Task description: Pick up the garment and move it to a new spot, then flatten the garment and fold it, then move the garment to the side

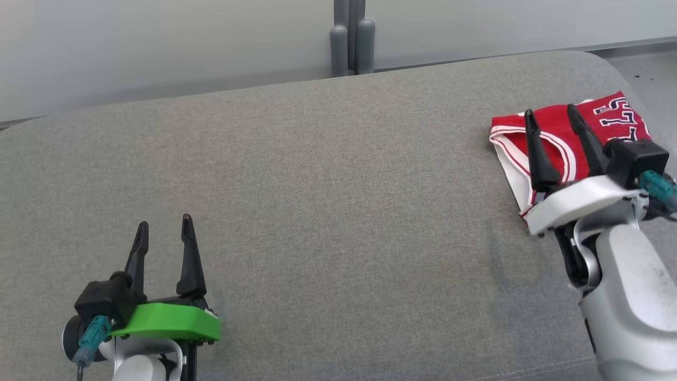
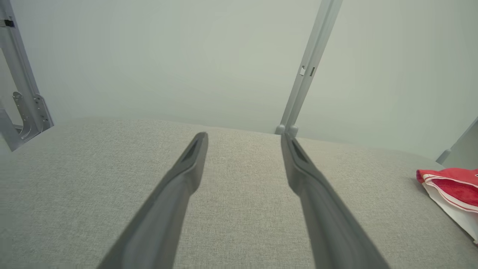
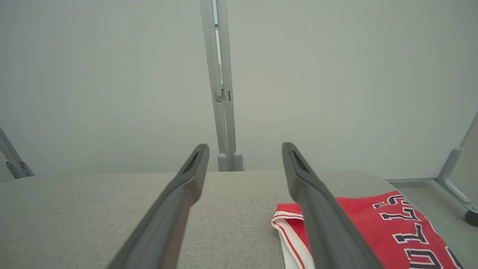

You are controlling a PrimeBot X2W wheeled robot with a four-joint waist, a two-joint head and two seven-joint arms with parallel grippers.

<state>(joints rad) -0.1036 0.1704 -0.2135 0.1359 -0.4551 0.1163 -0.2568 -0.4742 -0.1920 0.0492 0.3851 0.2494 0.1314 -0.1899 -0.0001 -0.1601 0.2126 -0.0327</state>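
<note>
The garment (image 1: 560, 137) is a red jersey with white trim and dark lettering, folded into a compact rectangle at the far right of the grey cushioned surface (image 1: 317, 185). My right gripper (image 1: 550, 117) hovers above it, open, nothing between its fingers. The right wrist view shows the jersey (image 3: 373, 224) under and right of the right finger (image 3: 321, 209). My left gripper (image 1: 164, 225) stands open at the lower left, far from the garment. The left wrist view catches the jersey's edge (image 2: 452, 186) at the far right, beyond the open left gripper (image 2: 242, 136).
A grey post (image 1: 351, 39) rises behind the surface's back edge, against a pale wall. The surface's rounded right end (image 1: 619, 74) lies close beside the jersey, with floor beyond. A metal bracket (image 2: 26, 112) stands at the far left end.
</note>
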